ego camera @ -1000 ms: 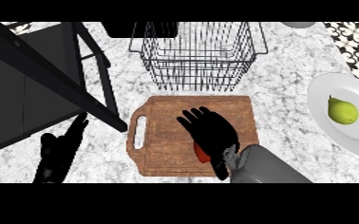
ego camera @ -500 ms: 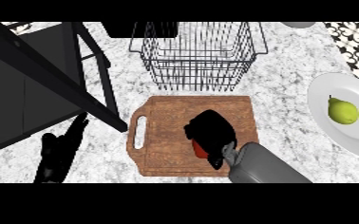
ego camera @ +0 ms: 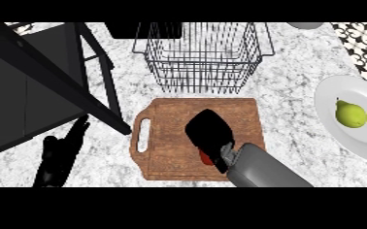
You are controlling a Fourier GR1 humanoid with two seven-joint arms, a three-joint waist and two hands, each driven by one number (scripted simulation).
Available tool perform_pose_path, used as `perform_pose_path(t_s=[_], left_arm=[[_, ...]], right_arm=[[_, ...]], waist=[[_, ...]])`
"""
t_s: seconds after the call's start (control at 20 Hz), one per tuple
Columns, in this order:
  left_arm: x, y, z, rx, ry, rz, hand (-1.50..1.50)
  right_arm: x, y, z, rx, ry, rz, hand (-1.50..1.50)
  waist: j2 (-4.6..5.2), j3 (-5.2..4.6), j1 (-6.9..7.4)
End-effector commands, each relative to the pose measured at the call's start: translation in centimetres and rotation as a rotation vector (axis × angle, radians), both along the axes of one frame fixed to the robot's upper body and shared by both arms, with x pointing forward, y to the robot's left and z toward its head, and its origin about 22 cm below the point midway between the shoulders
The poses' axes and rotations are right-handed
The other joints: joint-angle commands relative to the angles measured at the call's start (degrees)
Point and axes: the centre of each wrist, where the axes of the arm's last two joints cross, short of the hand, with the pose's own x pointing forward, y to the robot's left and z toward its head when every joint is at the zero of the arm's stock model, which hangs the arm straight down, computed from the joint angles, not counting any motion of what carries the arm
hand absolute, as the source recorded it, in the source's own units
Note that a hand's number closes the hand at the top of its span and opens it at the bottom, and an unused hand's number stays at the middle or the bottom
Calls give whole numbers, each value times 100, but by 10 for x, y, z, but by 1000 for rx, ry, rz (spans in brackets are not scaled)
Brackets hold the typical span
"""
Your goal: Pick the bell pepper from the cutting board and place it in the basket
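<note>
So the robot's right hand [ego camera: 209, 131] is sitting on the wooden cutting board [ego camera: 172, 121], fingers curling down over something red. That's the bell pepper [ego camera: 206, 158], but only a little sliver of it is peeking out at the near edge of the hand, right by the wrist. It's looking like the hand is closing around the pepper, which is mostly hiding underneath, so I can't tell whether it's lifting off the board at all.

The wire basket [ego camera: 202, 53] is standing just beyond the board's far edge on the marble counter [ego camera: 287, 92]. Off to the right a white plate [ego camera: 331, 102] is holding a green pear [ego camera: 350, 113].

The left hand [ego camera: 63, 148] is hanging out low on the left side, fingers straight, well apart from the board and touching nothing.
</note>
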Motion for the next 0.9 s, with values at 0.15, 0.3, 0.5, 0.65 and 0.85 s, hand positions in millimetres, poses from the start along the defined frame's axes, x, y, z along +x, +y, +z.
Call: perform_pose_path(t_s=[0.15,0.3,0.5,0.65,0.85], left_arm=[[-2,-7,-12,-7,103,-24,0],[-3,-14,-11,-18,94,-45,0],[7,-14,-9,-9,93,-45,0],[8,-13,-7,-14,77,-46,0],[8,-23,-10,-30,91,-67,0]], right_arm=[[-18,57,3,43,-52,-373,150],[-21,63,12,93,-114,-518,150],[-27,72,40,330,-190,-649,150],[-23,65,84,714,-222,-715,150],[-22,78,118,941,-360,-743,150]], waist=[[124,-80,231],[102,-77,388],[115,-67,453],[108,-35,480],[71,-73,511]])
